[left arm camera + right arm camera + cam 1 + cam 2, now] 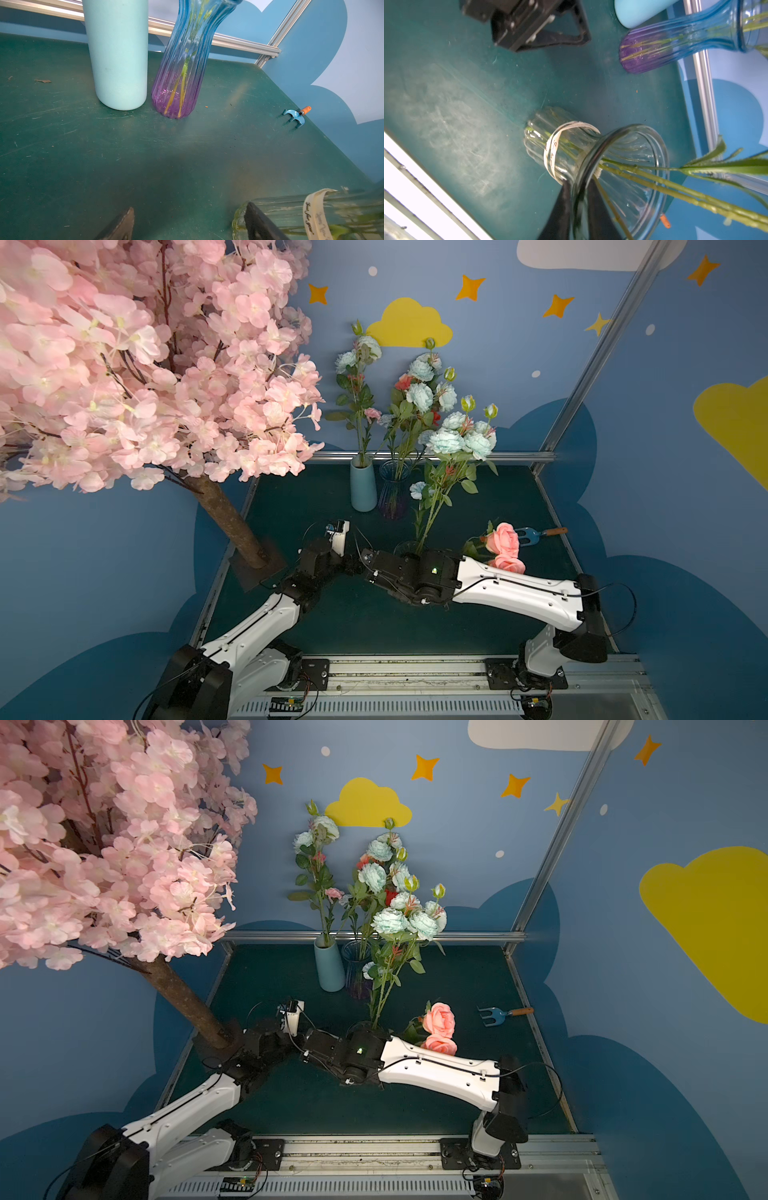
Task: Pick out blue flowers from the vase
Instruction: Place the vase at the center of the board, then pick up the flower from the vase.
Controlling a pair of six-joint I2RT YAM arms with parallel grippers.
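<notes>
Right jaws straddle the clear vase [636,125] at its rim; whether they pinch it, I can't tell. Left jaws gape empty just beside it. The blue flowers [446,440] stand in that vase. Best to steady the glass, then lift the stems straight up.

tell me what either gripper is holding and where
Left gripper holds nothing. Right gripper straddles the rim of the clear vase; whether it grips cannot be told.

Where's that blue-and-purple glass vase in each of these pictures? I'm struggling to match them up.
Both top views: the blue-purple vase stands at the table's back, near centre.
Left wrist: standing upright, stems visible inside.
Right wrist: shown sideways, beyond the clear vase.
Shared landmark: the pale blue vase, right beside it everywhere.
</notes>
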